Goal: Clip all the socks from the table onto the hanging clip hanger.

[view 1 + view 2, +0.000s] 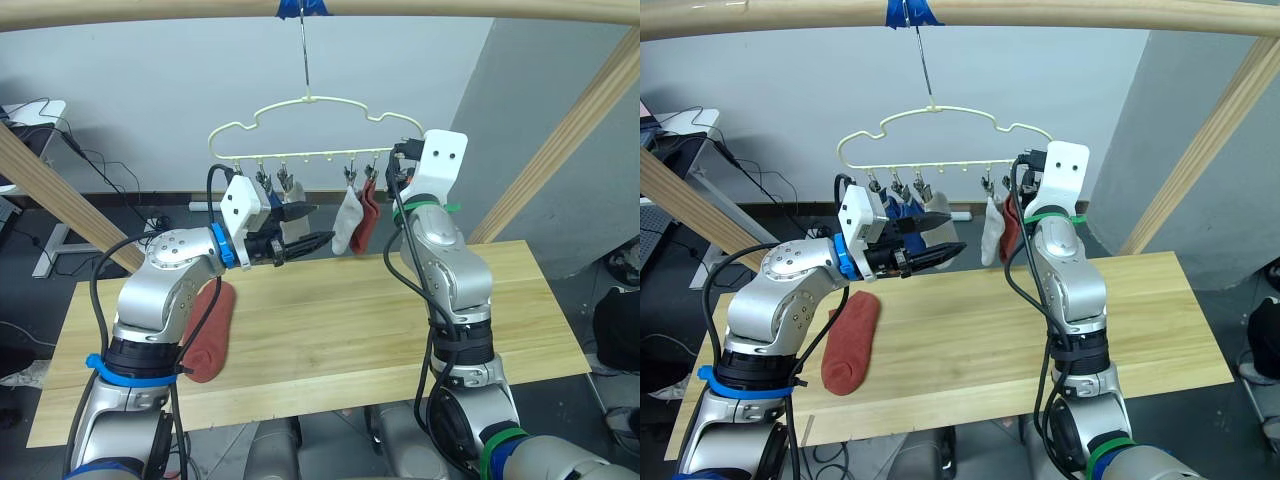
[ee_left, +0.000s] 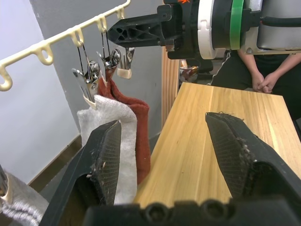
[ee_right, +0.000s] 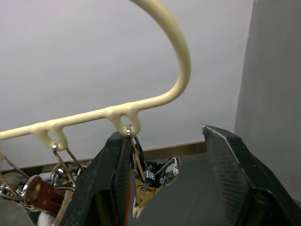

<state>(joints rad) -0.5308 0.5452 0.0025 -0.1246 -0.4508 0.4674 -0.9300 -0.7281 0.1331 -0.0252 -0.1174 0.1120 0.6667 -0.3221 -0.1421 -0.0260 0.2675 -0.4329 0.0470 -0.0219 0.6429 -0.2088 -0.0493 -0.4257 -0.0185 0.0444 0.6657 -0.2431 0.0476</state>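
The cloud-shaped clip hanger (image 1: 318, 125) is seen hung by its metal hook from the wooden rail (image 1: 320, 12) above the far edge of the table (image 1: 340, 330). Several socks are already clipped along its lower bar: a light grey sock (image 1: 347, 222) and a rust-red sock (image 1: 366, 222) hang side by side toward the robot's right end, while blue and pale fabric is glimpsed behind the left gripper (image 1: 305, 228) at the other end, though an exact count there cannot be made.

One rust-red sock (image 1: 852, 342) is left lying flat on the tabletop, near the left arm; no other sock is seen on the planks. The job is therefore judged to be nearly finished, with this last sock still to be lifted and pinned.

The outermost metal clip (image 3: 143, 186) at the right end of the bar is seen hanging empty, and it is probably meant for that sock. The right gripper (image 3: 169, 188) is raised to this clip, its fingers about half open with nothing held; the clip lies between them, close against one finger. The left gripper is likewise held partly open and empty above the table, pointed toward the hanging grey and red socks.
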